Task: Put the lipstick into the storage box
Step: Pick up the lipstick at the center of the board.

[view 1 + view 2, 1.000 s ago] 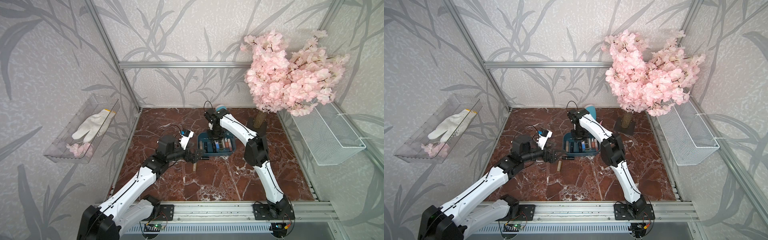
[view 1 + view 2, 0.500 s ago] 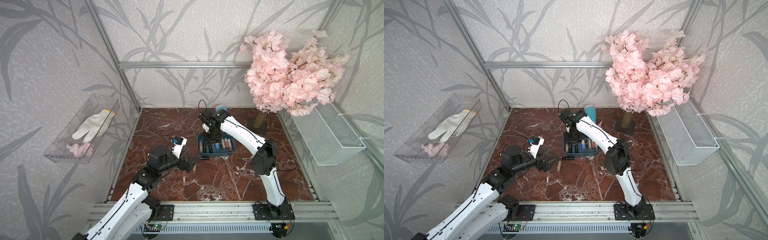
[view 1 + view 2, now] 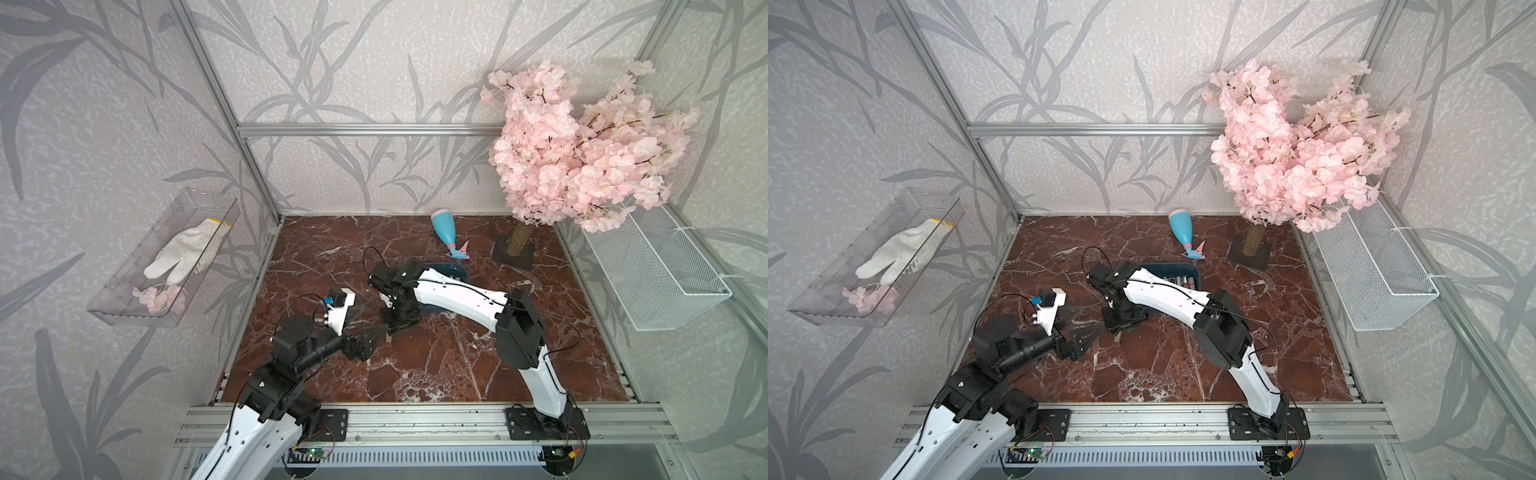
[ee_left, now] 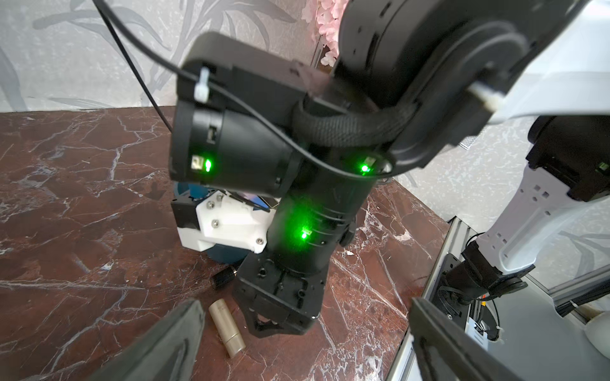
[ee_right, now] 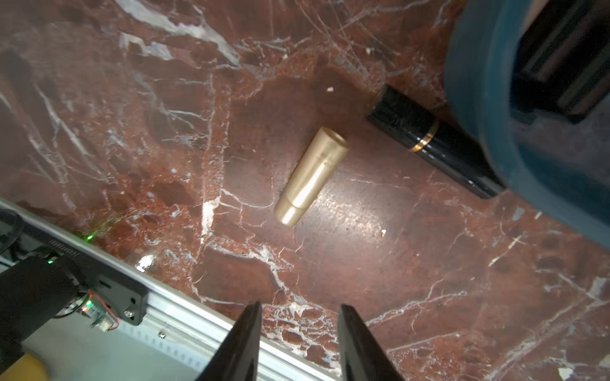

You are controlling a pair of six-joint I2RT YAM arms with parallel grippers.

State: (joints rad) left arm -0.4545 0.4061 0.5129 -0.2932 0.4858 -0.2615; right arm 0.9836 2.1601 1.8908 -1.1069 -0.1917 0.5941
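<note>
Marble tabletop beneath leaf-patterned walls; left gripper and right gripper gape, empty

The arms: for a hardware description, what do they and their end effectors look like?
White shells, black joints and black cables on the left arm and right arm. Dark tapered fingers on the left end effector and right end effector. Green lights on the right arm's joints.

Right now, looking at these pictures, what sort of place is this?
Probably a robot test cell dressed like a room: an aluminium frame holds wallpaper panels, the left arm and right arm are bolted to a rail at the marble-look table, and the blossom tree looks artificial.
</note>
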